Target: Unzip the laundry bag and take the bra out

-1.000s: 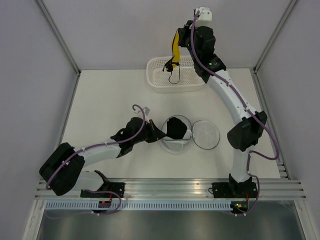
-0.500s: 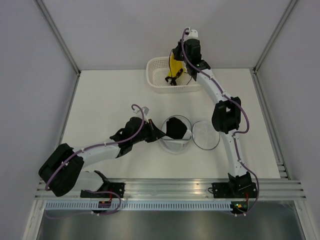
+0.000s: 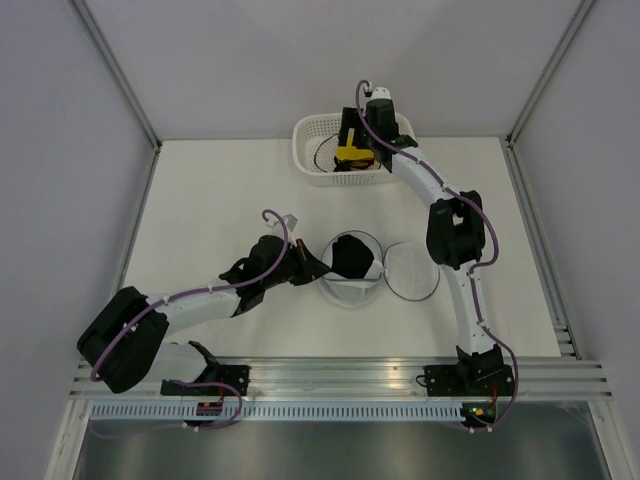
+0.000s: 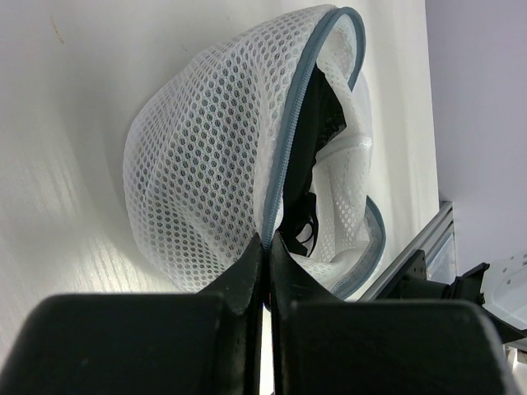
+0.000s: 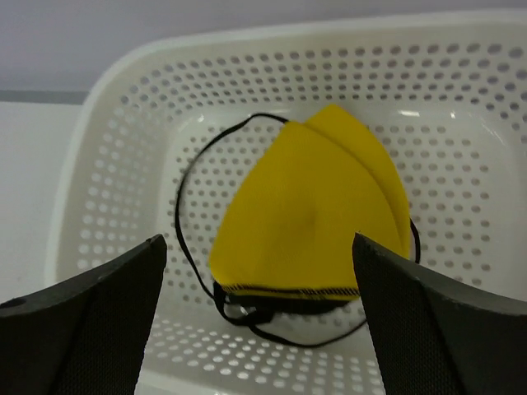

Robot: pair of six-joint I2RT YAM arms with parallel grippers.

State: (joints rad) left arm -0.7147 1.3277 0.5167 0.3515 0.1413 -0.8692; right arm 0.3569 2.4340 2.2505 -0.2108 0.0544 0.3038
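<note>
The laundry bag [image 3: 352, 268], a round white mesh pouch, lies unzipped mid-table in two disc-like halves. Dark fabric [image 4: 319, 123] shows inside it. My left gripper [image 3: 318, 268] is shut on the bag's grey zipper rim [image 4: 290, 140], its fingertips pinched together at the rim [image 4: 268, 243]. The bra [image 5: 313, 210], yellow cups with thin black straps, lies loose on the floor of the white basket [image 5: 247, 49]. My right gripper [image 5: 259, 243] hangs open just above it, one finger [image 5: 90, 329] on either side and neither touching it. The top view shows the bra [image 3: 352, 156] under the right gripper [image 3: 353, 142].
The white perforated basket [image 3: 312, 170] stands at the table's far edge, against the back wall. Grey walls close the table on the left, right and back. A metal rail [image 3: 340, 375] runs along the near edge by the arm bases.
My right arm came down into the basket with the bra and its jaws opened, so the bra now lies free there. The left arm and the bag have not moved.
</note>
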